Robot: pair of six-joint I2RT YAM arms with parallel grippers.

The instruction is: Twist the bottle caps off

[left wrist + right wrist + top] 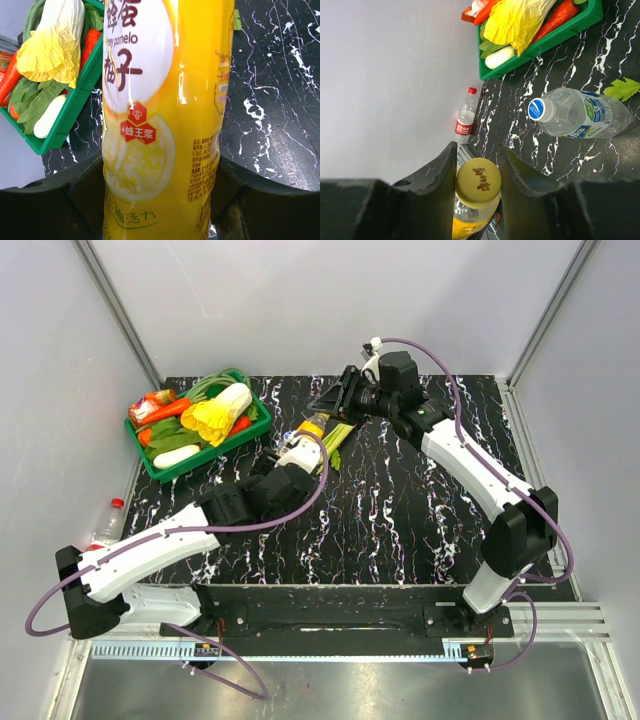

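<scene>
The orange-yellow juice bottle (305,435) is held over the middle of the black mat, with my left gripper (162,175) shut around its body (165,100). Its yellow cap (478,185) sits between the fingers of my right gripper (477,160), and both fingers press its sides. In the top view the right gripper (330,405) meets the bottle's top from the far right. A clear bottle with a pale blue label (580,112) stands upright on the mat. The red-label bottle (466,117) lies on its side by the left wall (108,523).
A green tray (160,465) heaped with toy vegetables sits at the mat's far left corner. A green leaf (622,89) lies beside the standing clear bottle. White walls close in the left, back and right sides.
</scene>
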